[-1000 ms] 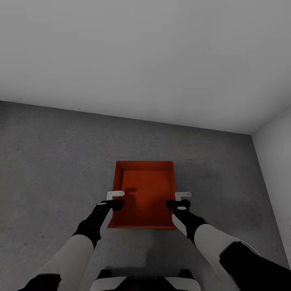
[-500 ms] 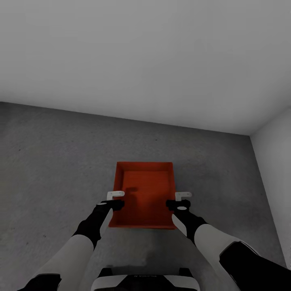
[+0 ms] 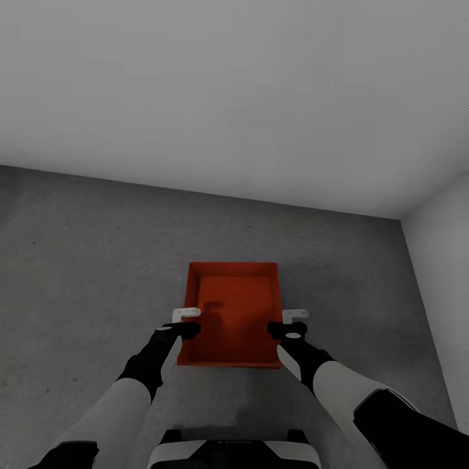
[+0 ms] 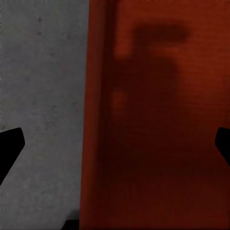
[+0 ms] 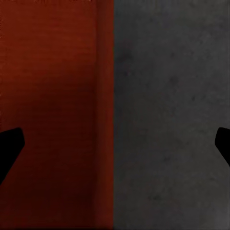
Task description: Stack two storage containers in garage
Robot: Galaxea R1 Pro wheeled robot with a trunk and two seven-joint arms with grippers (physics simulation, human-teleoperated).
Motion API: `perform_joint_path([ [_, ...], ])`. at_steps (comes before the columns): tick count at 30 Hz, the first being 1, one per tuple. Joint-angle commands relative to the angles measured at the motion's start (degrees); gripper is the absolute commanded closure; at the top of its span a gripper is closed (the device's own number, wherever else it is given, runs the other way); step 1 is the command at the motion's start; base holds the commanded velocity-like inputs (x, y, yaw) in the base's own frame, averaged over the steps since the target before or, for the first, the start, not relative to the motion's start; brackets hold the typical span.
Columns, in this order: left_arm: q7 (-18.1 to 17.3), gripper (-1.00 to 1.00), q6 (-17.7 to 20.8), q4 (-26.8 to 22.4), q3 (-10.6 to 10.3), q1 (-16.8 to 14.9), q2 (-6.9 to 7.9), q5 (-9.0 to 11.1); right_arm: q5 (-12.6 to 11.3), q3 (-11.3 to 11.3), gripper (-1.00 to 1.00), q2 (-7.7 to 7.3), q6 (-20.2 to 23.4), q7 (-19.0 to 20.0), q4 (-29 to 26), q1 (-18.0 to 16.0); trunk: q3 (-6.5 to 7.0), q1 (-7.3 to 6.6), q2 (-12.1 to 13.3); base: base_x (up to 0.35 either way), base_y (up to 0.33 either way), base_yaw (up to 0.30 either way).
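**Head view: both claws astride the bin walls**

Head view first: my left gripper (image 3: pixel 187 322) sits over the left long wall of the orange-red rectangular open-top storage container (image 3: pixel 234 306), and my right gripper (image 3: pixel 291 322) sits over its right long wall. In each wrist view the dark fingertips stand far apart at the frame edges, so both claws are spread wide, each straddling a wall with nothing pinched. The left wrist view shows that wall (image 4: pixel 96 115) running between my fingers, bin interior on one side and floor on the other; the right wrist view shows the same on its side (image 5: pixel 106 115).

The container appears to rest on the dark grey mottled concrete floor (image 3: pixel 85 260) of the garage, near the corner where two plain grey-white walls (image 3: pixel 234 98) meet.

I judge the risks to be these: the walls are thin, so lifting my claws off-line could snag a rim and drag or tip the bin, and a crooked bin would make the stacking awkward.

No brand, label or readable writing appears on the bin or walls.
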Motion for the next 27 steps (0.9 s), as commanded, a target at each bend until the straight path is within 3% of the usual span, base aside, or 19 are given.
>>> perform_joint_path([
  [1, 0.0, -1.0, 0.3, -0.1, 0.2, 0.0, -0.06, -0.1, -0.5, 0.5, -1.0, 0.01, 0.0, -0.3, 0.0, 0.0, 0.15, -0.22, 0.4, 0.0, 0.0, 0.0],
  [27, 0.0, -1.0, 0.3, 0.0, 0.2, 0.0, -0.06, -0.1, -0.5, 0.5, -1.0, -0.03, 0.0, -0.3, 0.0, 0.0, 4.82, -5.93, 10.8, 0.0, 0.0, 0.0],
])
